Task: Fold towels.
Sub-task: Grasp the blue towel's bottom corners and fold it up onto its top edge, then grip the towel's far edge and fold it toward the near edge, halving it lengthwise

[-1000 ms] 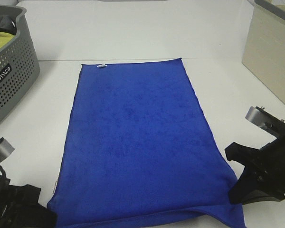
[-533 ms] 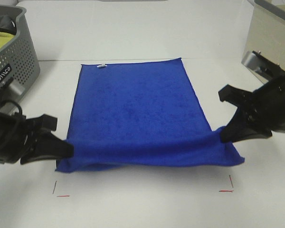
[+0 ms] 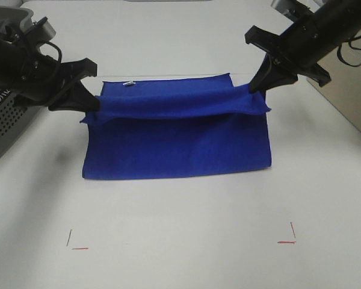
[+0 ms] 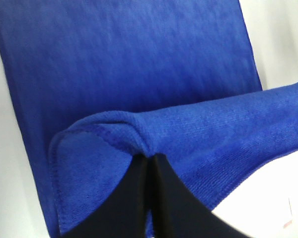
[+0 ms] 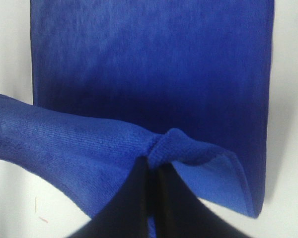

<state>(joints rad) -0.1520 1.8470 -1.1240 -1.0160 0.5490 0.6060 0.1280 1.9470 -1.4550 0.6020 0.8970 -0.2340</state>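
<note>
Mid first fold: left pincer (image 3: 92, 103) and right pincer (image 3: 256, 87) (each clamped on a corner) hold the towel (image 3: 180, 147) by its lifted edge over its far half on the worktop (image 3: 180, 241); next, probably lower onto the far edge and release.

Bright, diffuse light from above; the desk (image 3: 180, 265) is washed out near white. Soft shadows are cast beside the towel (image 3: 180, 150). Wrist views are slightly blurred.

Basket (image 3: 0, 127) wall: white lettering, mostly hidden, unreadable.
Tag (image 3: 129, 83) on towel (image 3: 180, 150): white, too small to read.
Table (image 3: 180, 265): two red corner marks (image 3: 80, 247), no letters or numbers.
</note>
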